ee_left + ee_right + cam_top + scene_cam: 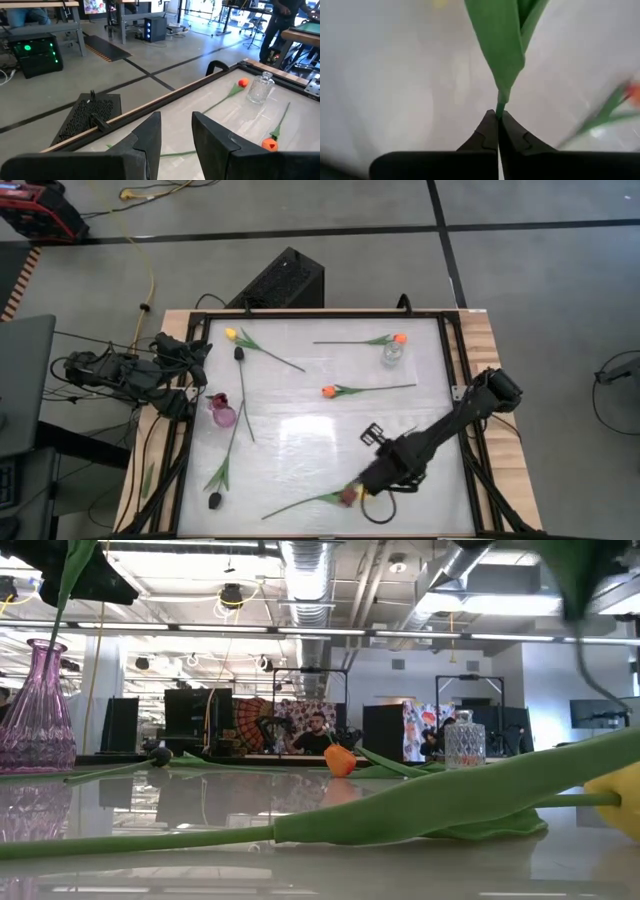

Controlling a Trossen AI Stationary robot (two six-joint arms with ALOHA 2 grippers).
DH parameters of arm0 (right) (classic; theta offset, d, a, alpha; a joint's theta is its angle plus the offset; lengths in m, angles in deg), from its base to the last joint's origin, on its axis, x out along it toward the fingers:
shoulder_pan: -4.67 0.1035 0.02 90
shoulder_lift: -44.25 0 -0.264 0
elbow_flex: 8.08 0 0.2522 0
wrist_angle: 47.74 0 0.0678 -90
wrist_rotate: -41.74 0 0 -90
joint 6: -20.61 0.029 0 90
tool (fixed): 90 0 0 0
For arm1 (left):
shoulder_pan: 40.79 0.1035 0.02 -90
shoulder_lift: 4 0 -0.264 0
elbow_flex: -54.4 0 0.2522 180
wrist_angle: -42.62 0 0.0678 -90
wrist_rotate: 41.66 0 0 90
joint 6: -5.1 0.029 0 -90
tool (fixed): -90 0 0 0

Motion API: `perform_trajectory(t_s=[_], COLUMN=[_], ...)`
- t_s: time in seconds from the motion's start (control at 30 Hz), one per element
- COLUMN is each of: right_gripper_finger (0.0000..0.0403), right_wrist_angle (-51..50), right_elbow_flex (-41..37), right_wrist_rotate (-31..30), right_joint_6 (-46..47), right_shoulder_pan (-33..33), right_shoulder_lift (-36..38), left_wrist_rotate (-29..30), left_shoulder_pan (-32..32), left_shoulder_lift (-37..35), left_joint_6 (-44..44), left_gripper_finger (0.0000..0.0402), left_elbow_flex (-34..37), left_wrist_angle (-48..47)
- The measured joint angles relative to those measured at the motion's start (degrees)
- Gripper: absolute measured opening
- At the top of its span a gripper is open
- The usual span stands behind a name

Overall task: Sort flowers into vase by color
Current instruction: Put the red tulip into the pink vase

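Near the table's front, right of centre, my right gripper point(368, 486) point(498, 117) is shut on a flower's green stem. A yellow and dark red head point(350, 495) shows beside it. A yellow head point(615, 802) with stem and leaf point(400, 815) lies by the near edge. A dark tulip point(214, 500) leans out of the purple vase point(221, 411). On the table lie a yellow tulip point(231, 333), two dark tulips point(239, 352) and two orange tulips point(399, 338) point(328, 391). A clear vase point(391, 355) stands far right. My left gripper point(198, 352) point(176, 130) waits open at the left edge. My right gripper pinches a thin green stem point(499, 106) between its two fingers, right where a leaf point(502, 45) begins. The fingers come from above, pointing down. Stem and leaf run on away from the fingers. Which head belongs to this stem, and whether it hangs clear, I cannot tell.
A dark frame point(455, 380) rims the white table. A black box point(282, 280) sits beyond the far edge. Cables bunch by the left arm point(110, 370). A person point(318, 735) sits in the room behind.
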Motion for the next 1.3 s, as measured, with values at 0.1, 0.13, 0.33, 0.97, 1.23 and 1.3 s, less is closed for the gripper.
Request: perform_trajectory(t_s=[0.1,0.13,0.33,0.97,1.23,1.3], right_gripper_finger=[0.0018,0.0018,0.0018,0.0019,0.0019,0.0019], right_wrist_angle=[12.15,17.14,46.69,109.2,118.12,118.73], right_elbow_flex=[2.63,2.65,1.33,2.11,7.91,10.19], right_wrist_rotate=[2.73,4.43,18.32,27.38,28.53,28.52], right_joint_6=[-1.78,-3.45,-15.93,10.85,19.41,20.2], right_shoulder_pan=[-3.16,-4.38,-12.28,-37.54,-40.14,-40.09], right_shoulder_lift=[0.38,0.56,0.85,-10.8,-20.65,-22.68], left_wrist_rotate=[-0.03,-0.03,-0.07,-0.22,-0.47,-0.44], left_shoulder_pan=[-0.02,-0.02,-0.02,-0.02,-0.01,-0.02], left_shoulder_lift=[0.0,0.0,-0.02,0.0,-0.07,-0.07], left_joint_6=[-0.06,-0.06,-0.08,0.53,3.57,3.61], left_gripper_finger=[0.0097,0.0097,0.0097,0.0097,0.0097,0.0097], left_elbow_flex=[0.0,0.0,0.0,1.49,1.61,1.62], left_wrist_angle=[0.0,0.0,-0.07,1.43,3.19,3.19])
